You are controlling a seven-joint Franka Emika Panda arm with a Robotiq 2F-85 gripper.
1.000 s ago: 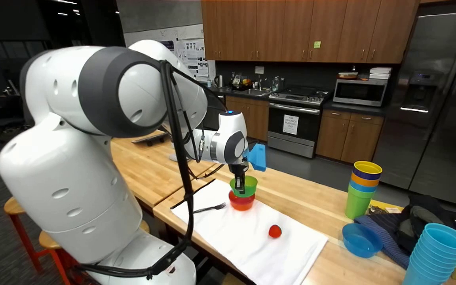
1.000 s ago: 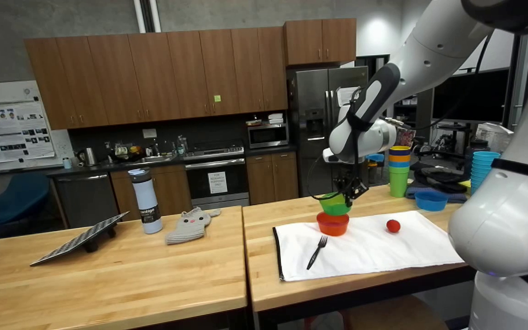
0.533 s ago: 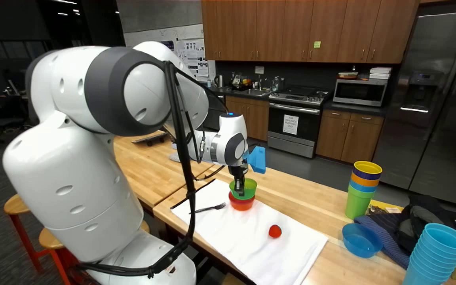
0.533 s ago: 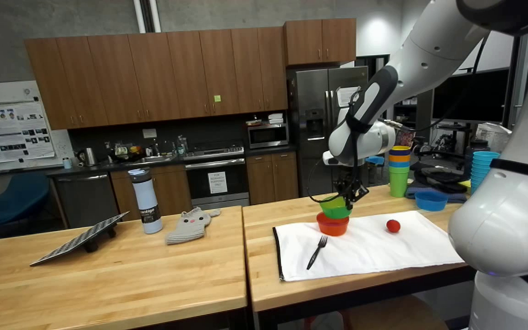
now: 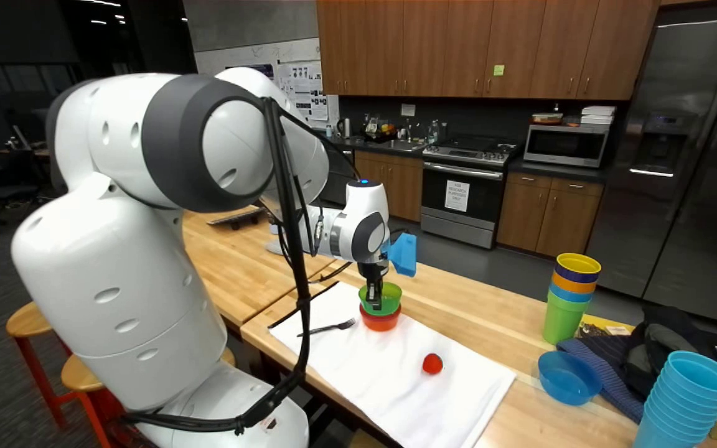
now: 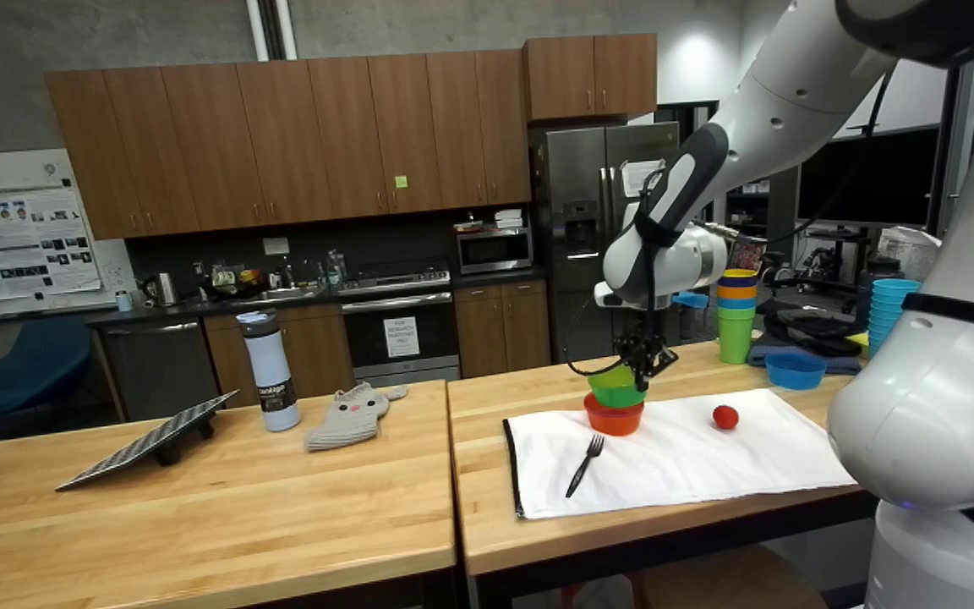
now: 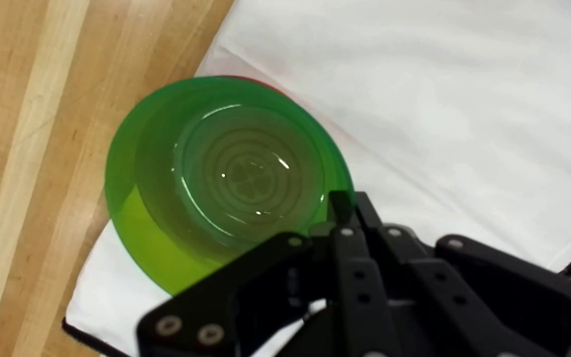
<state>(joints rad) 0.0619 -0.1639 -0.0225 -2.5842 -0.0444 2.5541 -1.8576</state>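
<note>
Wrist view: claw (image 7: pixel 354 204) pinched tight on rim of green bowl (image 7: pixel 246 183); one-sided grip could slip, tipping it against red bowl (image 6: pixel 614 421) beneath claw.

The paper (image 6: pixel 402 337) on the oven door (image 6: pixel 438 334) reads "FOR RESEARCH PURPOSES ONLY"; the bottle (image 6: pixel 268 368) says "contigo"; the wall poster (image 6: pixel 24 245) is illegible.

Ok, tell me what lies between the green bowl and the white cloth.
The red bowl: it stands on the white cloth, below the green bowl, as both exterior views show.
</note>
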